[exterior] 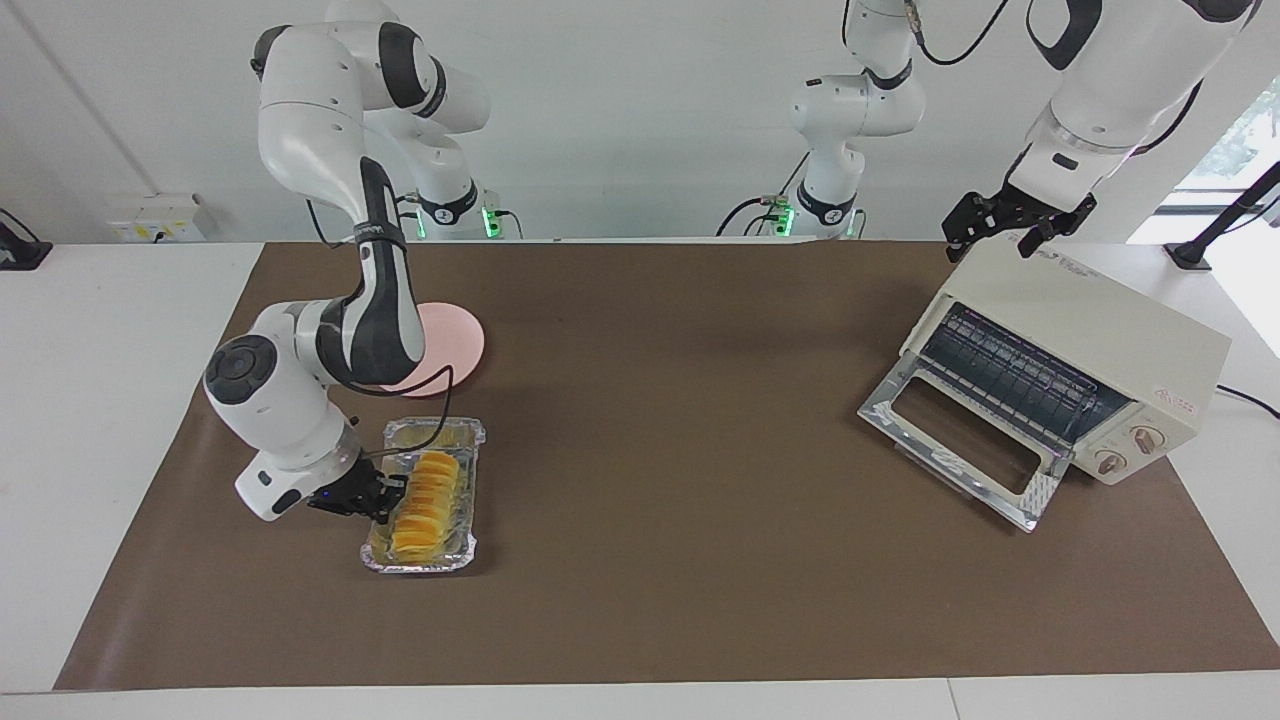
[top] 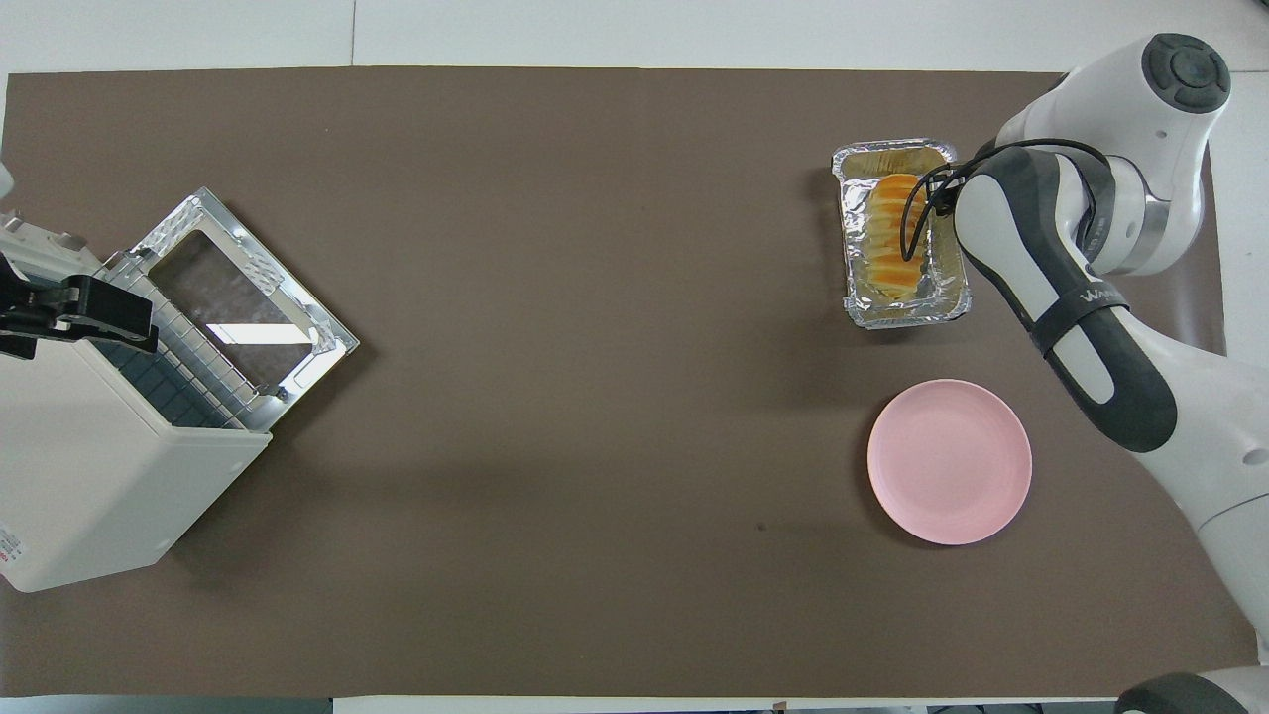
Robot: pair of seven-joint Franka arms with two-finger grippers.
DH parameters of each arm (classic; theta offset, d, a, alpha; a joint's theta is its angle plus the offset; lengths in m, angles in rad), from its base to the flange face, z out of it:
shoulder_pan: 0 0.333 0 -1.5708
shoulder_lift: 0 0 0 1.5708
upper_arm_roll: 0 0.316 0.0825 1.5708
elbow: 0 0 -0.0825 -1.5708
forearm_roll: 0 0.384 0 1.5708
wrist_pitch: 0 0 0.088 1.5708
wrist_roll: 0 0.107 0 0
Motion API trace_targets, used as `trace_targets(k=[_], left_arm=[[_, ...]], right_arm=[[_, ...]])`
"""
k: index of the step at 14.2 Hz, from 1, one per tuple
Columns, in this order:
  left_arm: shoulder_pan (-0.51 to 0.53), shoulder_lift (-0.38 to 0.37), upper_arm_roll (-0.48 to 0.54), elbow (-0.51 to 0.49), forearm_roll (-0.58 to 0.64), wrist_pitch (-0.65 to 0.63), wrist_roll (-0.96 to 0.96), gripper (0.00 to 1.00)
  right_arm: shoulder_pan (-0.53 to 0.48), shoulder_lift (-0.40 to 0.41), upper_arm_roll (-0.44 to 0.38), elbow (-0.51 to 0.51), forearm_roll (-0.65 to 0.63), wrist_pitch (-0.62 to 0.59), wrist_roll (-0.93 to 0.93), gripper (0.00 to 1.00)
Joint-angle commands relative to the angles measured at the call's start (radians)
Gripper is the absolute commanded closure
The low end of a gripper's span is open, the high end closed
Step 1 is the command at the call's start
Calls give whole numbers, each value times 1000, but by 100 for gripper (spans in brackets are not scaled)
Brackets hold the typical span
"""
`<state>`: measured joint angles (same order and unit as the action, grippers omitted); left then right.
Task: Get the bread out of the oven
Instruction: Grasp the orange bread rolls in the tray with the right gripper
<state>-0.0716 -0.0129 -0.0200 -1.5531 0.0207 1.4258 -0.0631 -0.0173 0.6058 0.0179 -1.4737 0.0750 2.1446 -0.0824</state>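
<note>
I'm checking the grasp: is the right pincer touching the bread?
Cannot tell: in the facing view the right pincer reaches the bread in the foil tray, contact unclear.

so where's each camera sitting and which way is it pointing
Facing view: high across the table, looking at the robots; both arms show from their bases, the right gripper at the golden ridged bread in the crinkled silver foil tray, the left gripper over the cream-white boxy oven.
Overhead view: above the robots' end, looking forward and steeply down; the right arm's links and the left gripper show.
Both share the bread, tray, open oven and round pink plate, half a turn apart.
</note>
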Motion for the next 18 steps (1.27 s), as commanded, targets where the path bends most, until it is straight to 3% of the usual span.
trace_targets(k=[1, 7, 8, 9, 18], left_arm=[[12, -29, -3, -38, -15, 24, 3, 0], [12, -30, -5, -38, -15, 24, 3, 0], [12, -30, -5, -38, -13, 24, 3, 0], [12, -30, -5, -38, -15, 24, 3, 0], [12, -30, -5, -38, -15, 24, 3, 0]], right_arm=[[-13, -4, 16, -13, 25, 26, -26, 100], [-7, -3, 16, -56, 26, 112, -33, 97], [-7, -3, 16, -56, 28, 110, -33, 28], [-7, -3, 16, -56, 26, 109, -31, 0], [40, -44, 17, -2, 20, -34, 38, 0]])
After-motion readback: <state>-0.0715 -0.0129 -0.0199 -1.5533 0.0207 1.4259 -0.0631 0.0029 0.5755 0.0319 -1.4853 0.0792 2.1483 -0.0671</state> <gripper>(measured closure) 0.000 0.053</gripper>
